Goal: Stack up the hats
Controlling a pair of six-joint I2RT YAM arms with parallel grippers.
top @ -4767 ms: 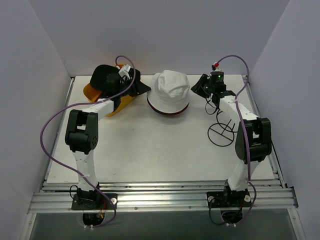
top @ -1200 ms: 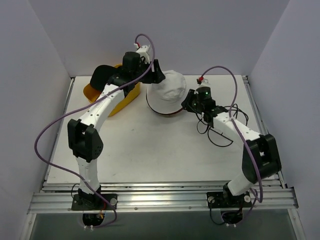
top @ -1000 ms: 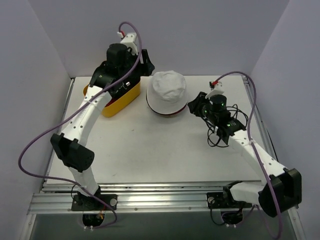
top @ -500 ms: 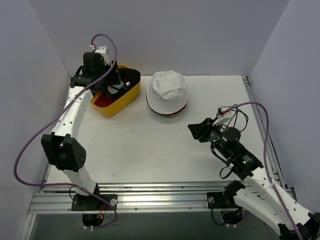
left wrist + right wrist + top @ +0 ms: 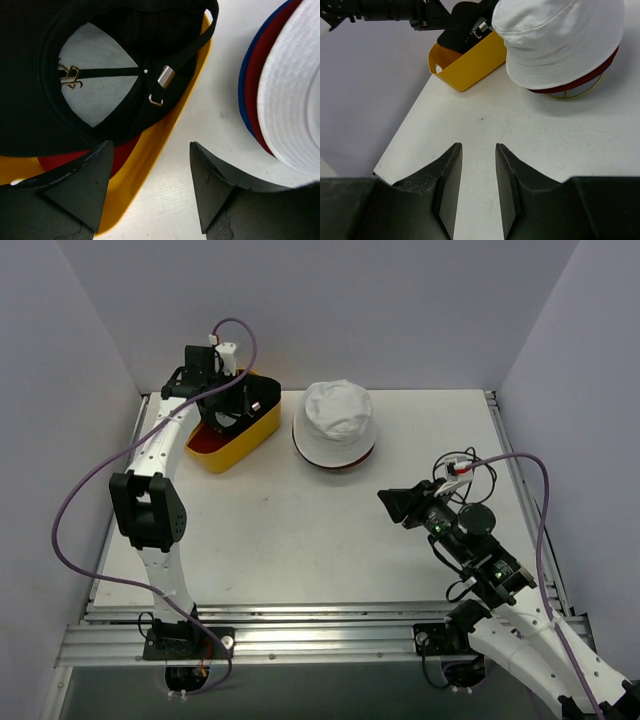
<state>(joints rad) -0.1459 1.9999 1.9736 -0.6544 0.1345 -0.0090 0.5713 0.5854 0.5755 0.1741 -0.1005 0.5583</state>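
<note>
A white bucket hat [image 5: 336,420] tops a stack with a maroon brim [image 5: 252,75] and a blue brim [image 5: 242,95] under it, at the back middle of the table. A black cap [image 5: 75,70] lies upside down in the yellow basket [image 5: 248,443], over a red cap [image 5: 60,159]. My left gripper [image 5: 150,155] hovers open above the basket's right rim, nothing between its fingers. My right gripper [image 5: 477,150] is pulled back to the near right [image 5: 394,503], its jaws narrowly open and empty, pointing at the stack.
A thin wire ring [image 5: 570,94] shows under the hat stack's front edge. Grey walls enclose the table on three sides. The basket stands at the back left, close to the left wall. A purple cable [image 5: 75,500] loops beside the left arm.
My right arm has drawn back from beside the hat stack to the near right. My left gripper has shifted left over the basket and narrowed a little.
</note>
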